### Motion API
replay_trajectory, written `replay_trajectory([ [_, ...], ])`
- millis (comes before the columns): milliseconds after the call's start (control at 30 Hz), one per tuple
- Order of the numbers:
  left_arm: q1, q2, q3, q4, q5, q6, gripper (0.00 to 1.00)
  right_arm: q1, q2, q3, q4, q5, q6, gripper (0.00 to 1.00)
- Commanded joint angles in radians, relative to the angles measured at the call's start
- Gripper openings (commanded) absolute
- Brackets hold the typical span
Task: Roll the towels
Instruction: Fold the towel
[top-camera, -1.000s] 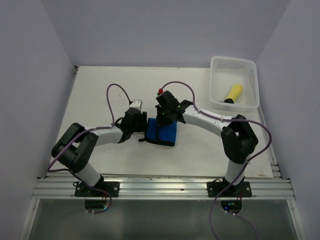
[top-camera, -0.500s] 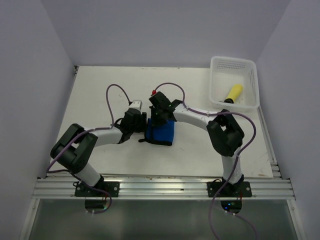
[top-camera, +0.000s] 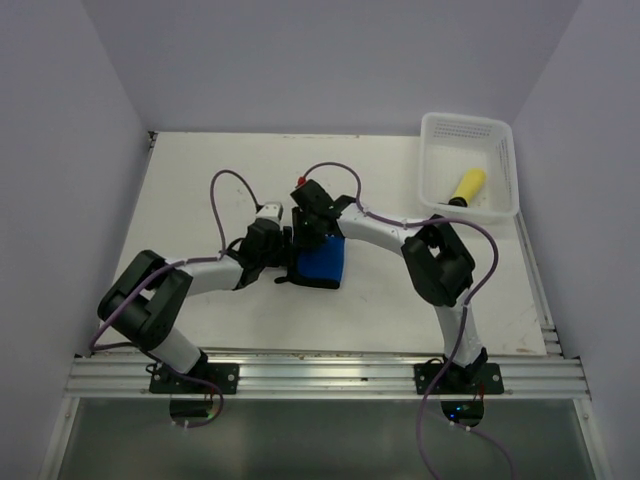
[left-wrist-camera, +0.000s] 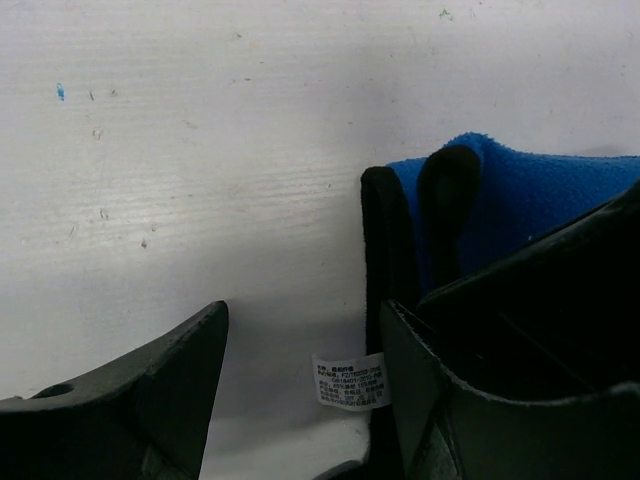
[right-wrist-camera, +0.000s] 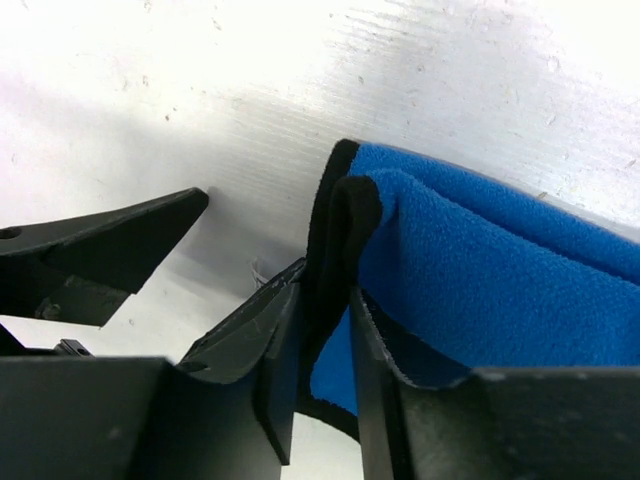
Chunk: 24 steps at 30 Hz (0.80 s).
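Observation:
The blue towel (top-camera: 322, 262) lies folded over on itself at the middle of the table, its dark edging toward the left. My right gripper (top-camera: 305, 235) reaches down at that left edge. In the right wrist view its jaws (right-wrist-camera: 328, 290) stand a little apart, open, with the towel's dark-edged fold (right-wrist-camera: 345, 215) between them. My left gripper (top-camera: 285, 255) sits just left of the towel, open (left-wrist-camera: 303, 320), its right finger against the dark edge (left-wrist-camera: 385, 240) and nothing between the fingers. The yellow towel (top-camera: 466, 186) lies rolled in the basket.
The white perforated basket (top-camera: 470, 125) stands at the back right corner of the table. A white care label (left-wrist-camera: 350, 381) sticks out from the blue towel's edge next to my left gripper's right finger. Grey walls close the table on three sides.
My right arm has swung left across the blue towel, which now looks narrower, and its jaws have parted a little. The left gripper has stayed put and open.

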<state>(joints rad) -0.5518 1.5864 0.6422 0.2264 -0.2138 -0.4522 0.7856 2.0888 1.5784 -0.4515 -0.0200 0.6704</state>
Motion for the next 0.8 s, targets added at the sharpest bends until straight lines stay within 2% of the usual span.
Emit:
replay_trajectory([
  [0, 0.004, -0.049, -0.018, -0.008, -0.027, 0.014, 0.67, -0.002, -0.019, 0.057, -0.012, 0.011, -0.003, 0.31],
  [200, 0.027, -0.137, 0.008, -0.105, -0.019, 0.0, 0.71, -0.029, -0.078, 0.068, -0.042, 0.018, -0.022, 0.41],
  [367, 0.036, -0.218, 0.02, -0.17, -0.064, -0.002, 0.72, -0.088, -0.144, 0.052, -0.055, 0.018, -0.034, 0.43],
  [467, 0.039, -0.27, 0.022, -0.205, -0.064, -0.006, 0.72, -0.127, -0.213, -0.001, -0.038, 0.018, -0.035, 0.34],
  [567, 0.038, -0.336, 0.01, -0.173, 0.036, 0.017, 0.7, -0.157, -0.274, -0.072, -0.023, 0.038, -0.049, 0.16],
  [600, 0.036, -0.351, 0.002, -0.126, 0.062, 0.017, 0.7, -0.161, -0.285, -0.102, -0.019, 0.041, -0.052, 0.07],
  [667, 0.029, -0.368, 0.0, -0.084, 0.144, 0.033, 0.71, -0.166, -0.308, -0.133, -0.018, 0.045, -0.058, 0.04],
  [767, -0.011, -0.33, 0.048, -0.071, 0.145, 0.058, 0.71, -0.171, -0.323, -0.19, 0.0, 0.045, -0.061, 0.0],
])
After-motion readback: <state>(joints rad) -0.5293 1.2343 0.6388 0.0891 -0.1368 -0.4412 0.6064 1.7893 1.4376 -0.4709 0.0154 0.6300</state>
